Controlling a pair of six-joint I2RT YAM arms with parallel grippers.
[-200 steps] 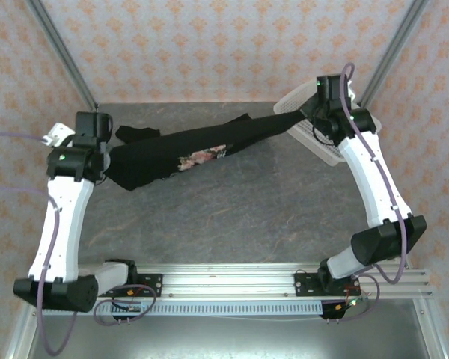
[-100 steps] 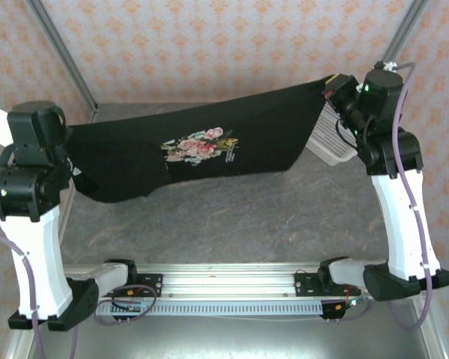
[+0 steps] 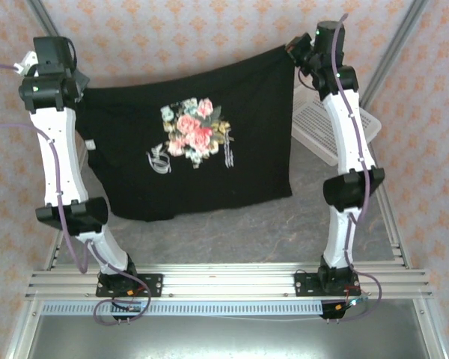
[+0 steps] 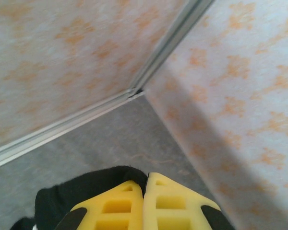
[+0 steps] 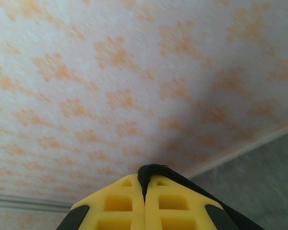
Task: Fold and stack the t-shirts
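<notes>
The black t-shirt (image 3: 232,112) hangs spread wide above the table, its pink-rose floral print (image 3: 193,132) facing the top camera. My left gripper (image 3: 81,91) is shut on its upper left corner, high by the back left post. My right gripper (image 3: 293,51) is shut on the upper right corner, high by the back wall. In the left wrist view black cloth (image 4: 86,189) bulges from between the closed yellow fingers (image 4: 120,206). In the right wrist view a black fold (image 5: 151,171) is pinched between the closed yellow fingers (image 5: 173,206). The shirt's lower hem hangs near the table.
A white mesh basket (image 3: 333,127) stands at the back right, partly behind the right arm. Patterned walls and metal corner posts (image 3: 389,45) close in the back and sides. The grey table (image 3: 232,239) lies below the hanging shirt.
Both arms have risen high and moved toward the back wall. The shirt went from a bunched strip low over the table to a flat sheet hanging with its print in full view.
</notes>
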